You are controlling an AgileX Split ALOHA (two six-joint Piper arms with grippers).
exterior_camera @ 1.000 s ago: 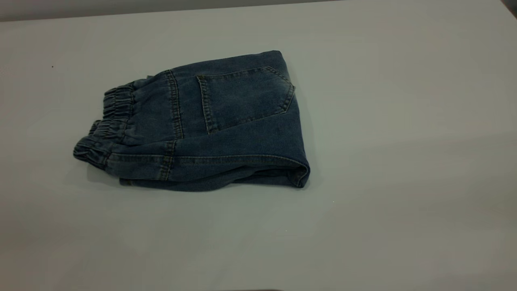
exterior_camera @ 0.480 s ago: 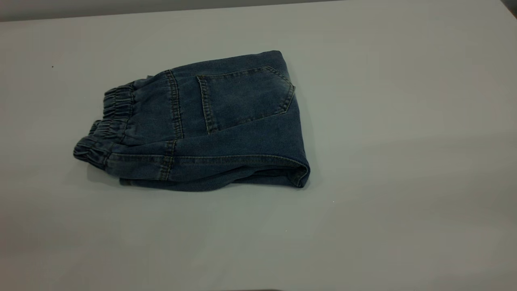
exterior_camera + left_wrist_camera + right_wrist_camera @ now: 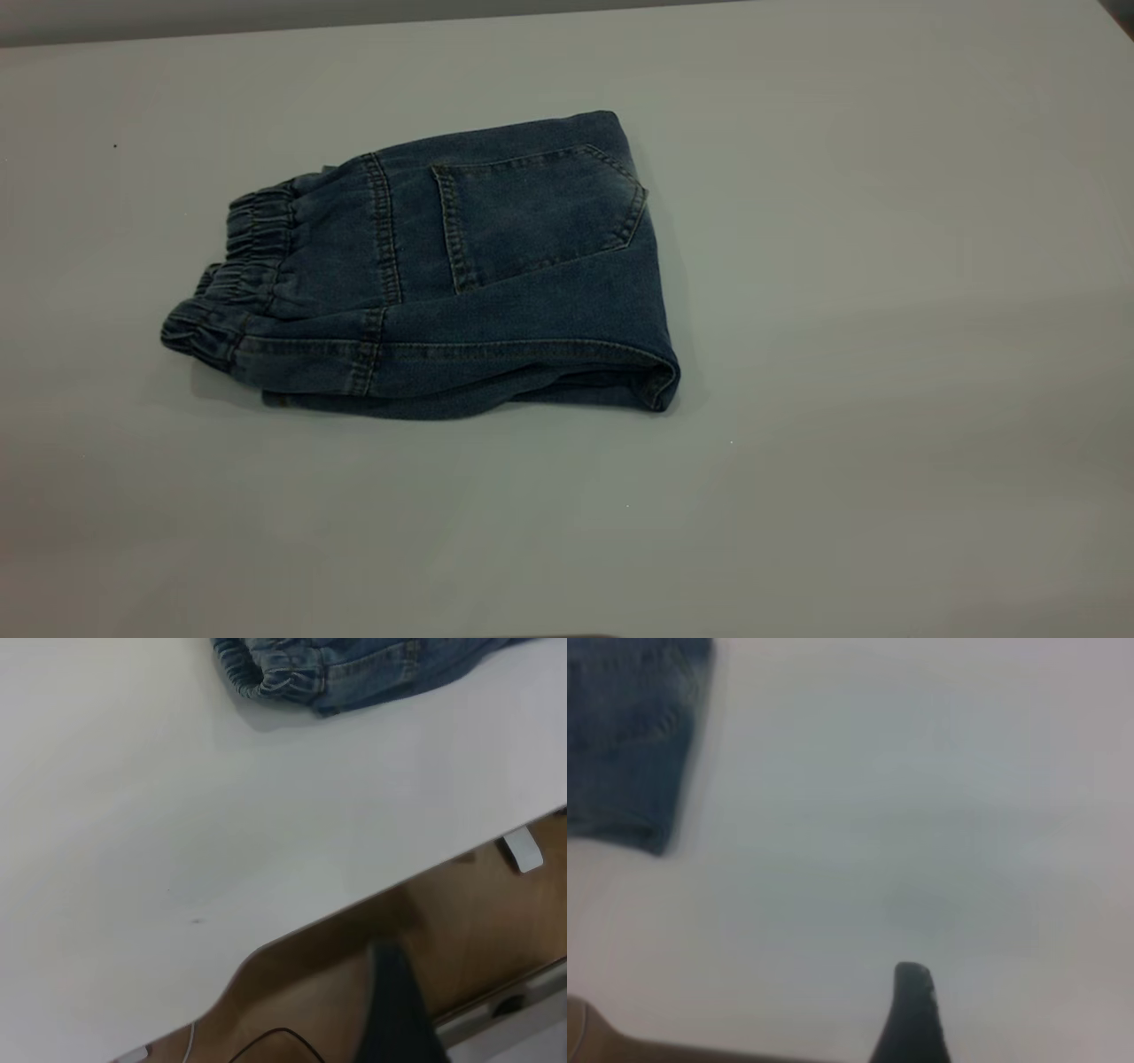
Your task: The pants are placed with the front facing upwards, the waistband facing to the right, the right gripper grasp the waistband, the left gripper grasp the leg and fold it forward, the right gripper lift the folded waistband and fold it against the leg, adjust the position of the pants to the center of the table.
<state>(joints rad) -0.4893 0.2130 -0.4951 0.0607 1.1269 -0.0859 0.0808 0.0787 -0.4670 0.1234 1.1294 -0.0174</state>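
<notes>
The blue denim pants (image 3: pixel 461 292) lie folded in a compact bundle on the white table (image 3: pixel 868 372), left of the middle, with a back patch pocket (image 3: pixel 532 213) on top. The gathered waistband (image 3: pixel 235 275) forms the bundle's left end. No arm appears in the exterior view. In the left wrist view a black part of my left gripper (image 3: pixel 399 1019) hangs past the table's edge over the floor, well away from the pants (image 3: pixel 381 665) and waistband (image 3: pixel 270 678). A black tip of my right gripper (image 3: pixel 914 1014) hovers over bare table, apart from the pants' corner (image 3: pixel 629 744).
The table's edge (image 3: pixel 354 904) runs across the left wrist view, with wooden floor (image 3: pixel 478 930) beyond it, a small white bracket (image 3: pixel 523 850) and a thin dark cable (image 3: pixel 266 1038). Bare table surrounds the pants on all sides.
</notes>
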